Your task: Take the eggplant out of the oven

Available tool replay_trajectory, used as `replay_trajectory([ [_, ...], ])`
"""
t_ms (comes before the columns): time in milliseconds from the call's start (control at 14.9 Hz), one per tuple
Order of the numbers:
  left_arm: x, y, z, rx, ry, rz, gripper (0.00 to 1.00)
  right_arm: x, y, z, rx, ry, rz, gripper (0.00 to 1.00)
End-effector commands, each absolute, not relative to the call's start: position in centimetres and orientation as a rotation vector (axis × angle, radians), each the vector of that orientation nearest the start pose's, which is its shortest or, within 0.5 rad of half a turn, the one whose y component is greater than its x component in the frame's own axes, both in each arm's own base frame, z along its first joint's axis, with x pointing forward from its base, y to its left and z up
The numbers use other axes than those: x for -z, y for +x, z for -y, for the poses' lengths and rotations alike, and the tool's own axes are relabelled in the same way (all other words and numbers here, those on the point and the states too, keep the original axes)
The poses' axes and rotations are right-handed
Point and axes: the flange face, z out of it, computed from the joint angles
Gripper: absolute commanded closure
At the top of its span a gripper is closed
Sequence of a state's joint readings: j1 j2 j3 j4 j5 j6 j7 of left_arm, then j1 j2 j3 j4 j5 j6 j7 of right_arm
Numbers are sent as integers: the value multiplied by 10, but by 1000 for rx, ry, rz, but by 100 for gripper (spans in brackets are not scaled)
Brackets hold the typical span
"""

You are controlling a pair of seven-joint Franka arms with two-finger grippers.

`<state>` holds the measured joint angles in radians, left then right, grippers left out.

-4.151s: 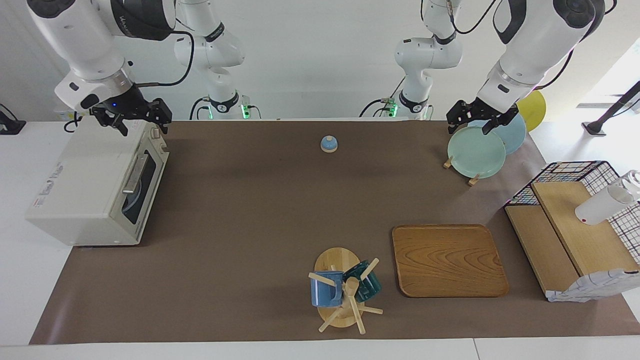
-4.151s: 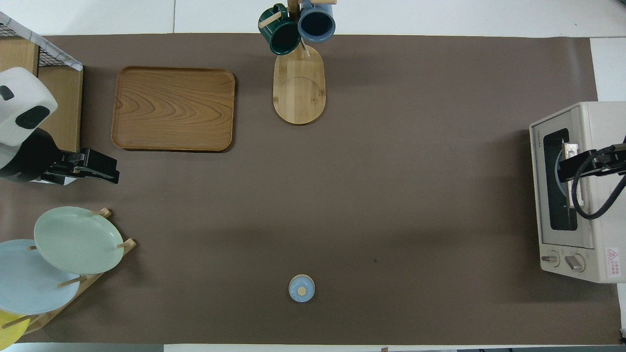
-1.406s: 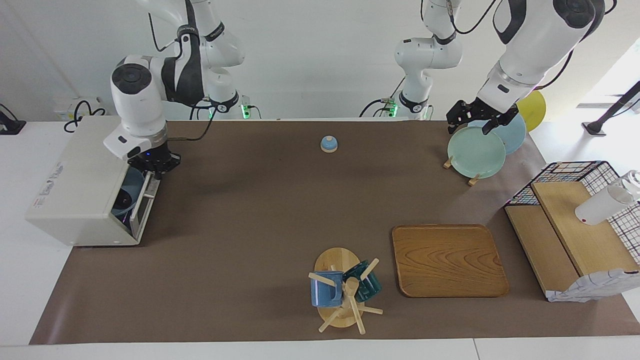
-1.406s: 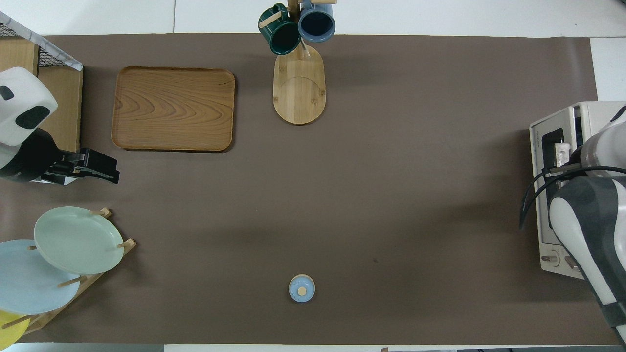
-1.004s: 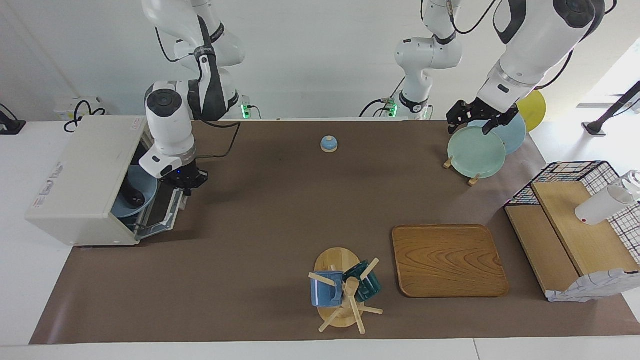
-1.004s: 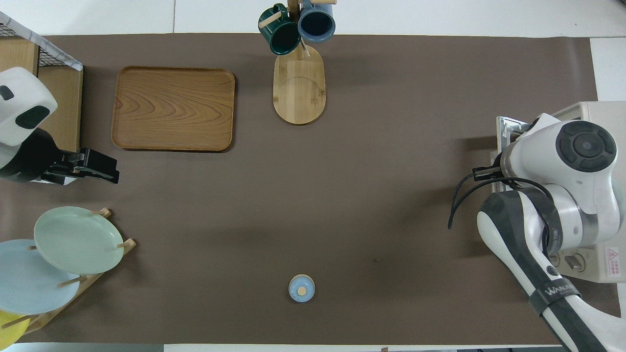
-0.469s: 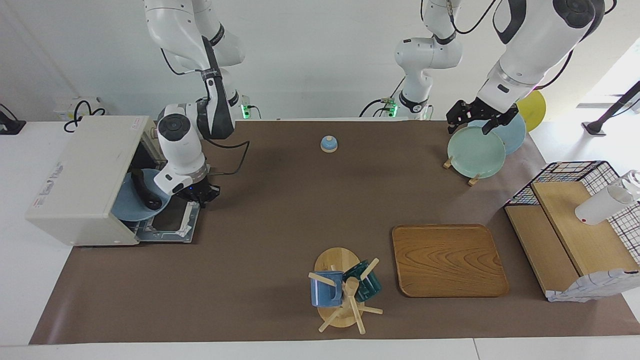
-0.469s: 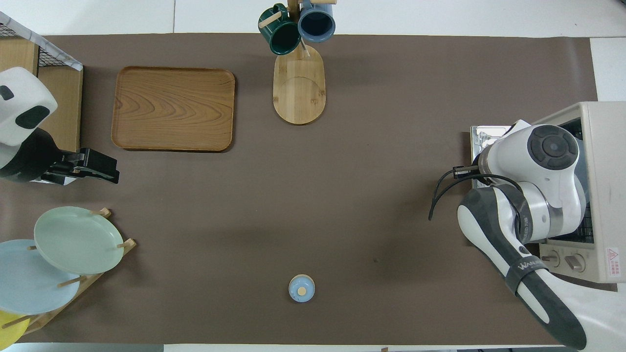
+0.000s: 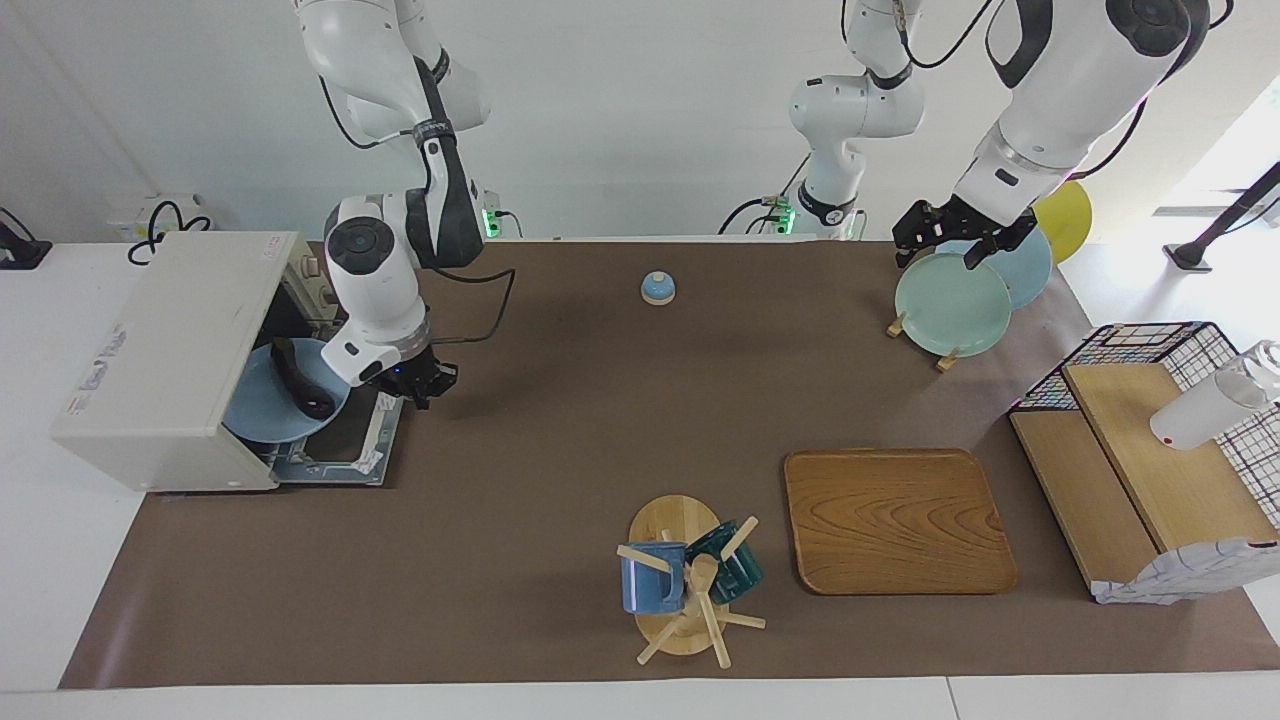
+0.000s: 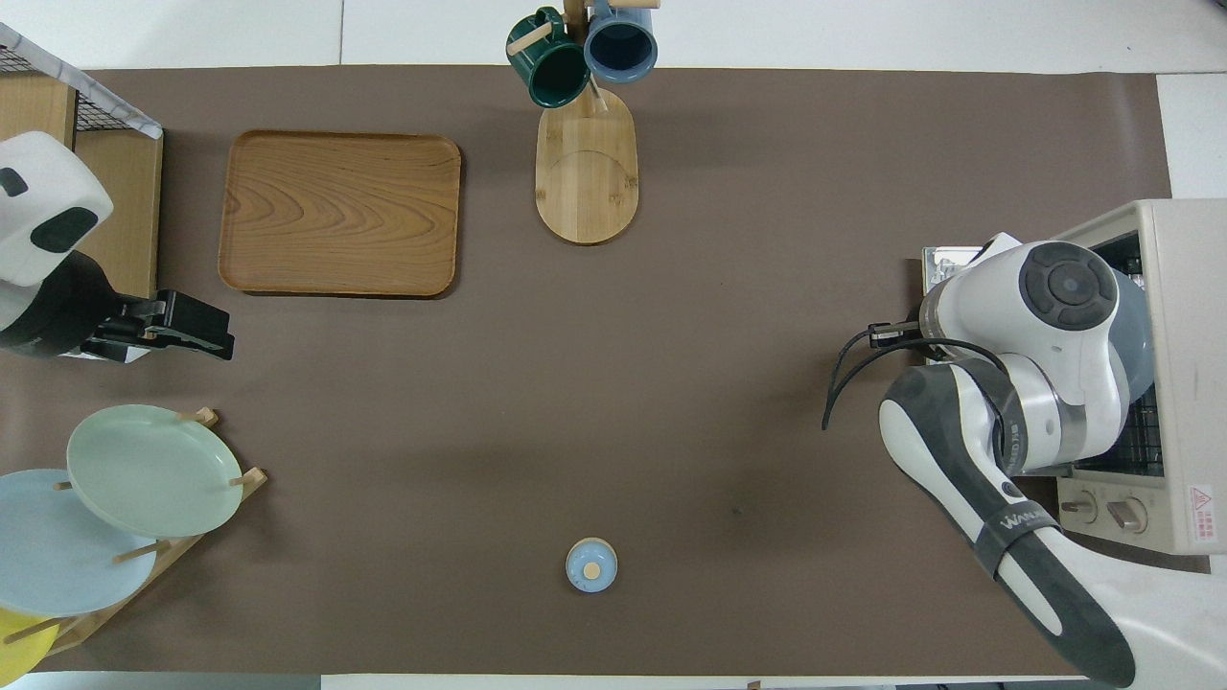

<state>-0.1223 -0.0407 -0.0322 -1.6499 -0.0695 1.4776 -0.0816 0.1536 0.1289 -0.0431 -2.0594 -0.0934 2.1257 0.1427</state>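
The cream-white oven (image 9: 160,350) stands at the right arm's end of the table, its door (image 9: 345,452) dropped flat onto the mat. A blue plate (image 9: 262,412) sticks out of the opening, and the dark eggplant (image 9: 296,380) lies on it. My right gripper (image 9: 424,384) hangs just past the door's outer edge, beside the plate. In the overhead view the right arm covers the eggplant; the oven (image 10: 1184,383) and a sliver of the plate (image 10: 1138,335) show. My left gripper (image 9: 945,240) waits, open and empty, over the plate rack.
A blue bell (image 9: 658,288) sits mid-table near the robots. A rack of plates (image 9: 955,300) and a wire basket with wooden shelves (image 9: 1150,460) stand at the left arm's end. A wooden tray (image 9: 895,520) and a mug tree (image 9: 685,585) lie farther out.
My right gripper came down from the oven's top and pulled the door open flat; the plate with the eggplant slid out. The gripper has since edged off the door's edge. The left arm stayed still.
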Motion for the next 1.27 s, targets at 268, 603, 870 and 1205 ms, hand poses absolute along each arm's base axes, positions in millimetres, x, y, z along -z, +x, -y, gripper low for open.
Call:
replay_trajectory([
  [268,-607,517,85,-222,-3167,-107,0,-409,542,6,-251,-3235,-131,45],
  [603,-607,516,86,-222,-3167,-110,0,-392,531,22,-221,-3227,-8,48],
  [870,-607,516,86,-222,-3167,-110,0,-387,528,24,-186,-3262,223,49],
  [1205,-607,516,87,-222,-3167,-112,0,-384,529,26,-153,-3286,334,53],
])
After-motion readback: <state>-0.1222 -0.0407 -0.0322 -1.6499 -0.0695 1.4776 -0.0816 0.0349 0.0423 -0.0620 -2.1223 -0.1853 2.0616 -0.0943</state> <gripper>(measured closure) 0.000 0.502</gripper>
